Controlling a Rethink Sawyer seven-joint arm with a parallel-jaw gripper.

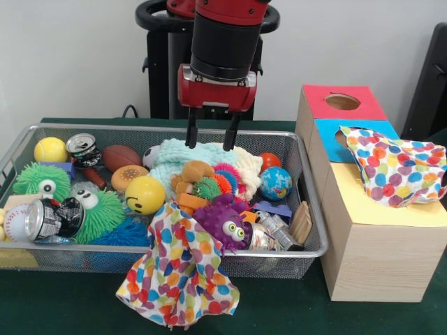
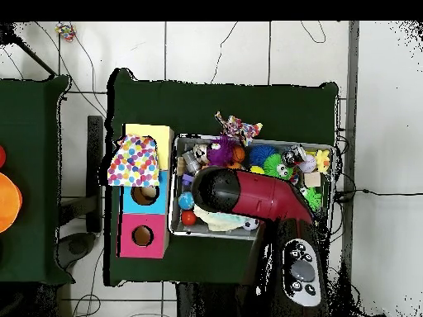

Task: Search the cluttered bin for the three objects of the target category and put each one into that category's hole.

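The claw (image 1: 211,139), open and empty, hangs over the pale knitted cloth (image 1: 183,157) in our crowded wire bin (image 1: 312,209). One polka-dot cloth (image 1: 178,272) spills over its rim; another (image 1: 396,170) covers the wooden box's (image 1: 370,258) yellow section.

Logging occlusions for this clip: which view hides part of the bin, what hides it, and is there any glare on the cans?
Overhead view: the arm covers the middle of the bin, hiding the gripper. Front view: the bin is unobstructed, the open gripper hanging above the pale knit cloth; the can at the left shows a bright reflection on its end; lighting is even, shadows soft.
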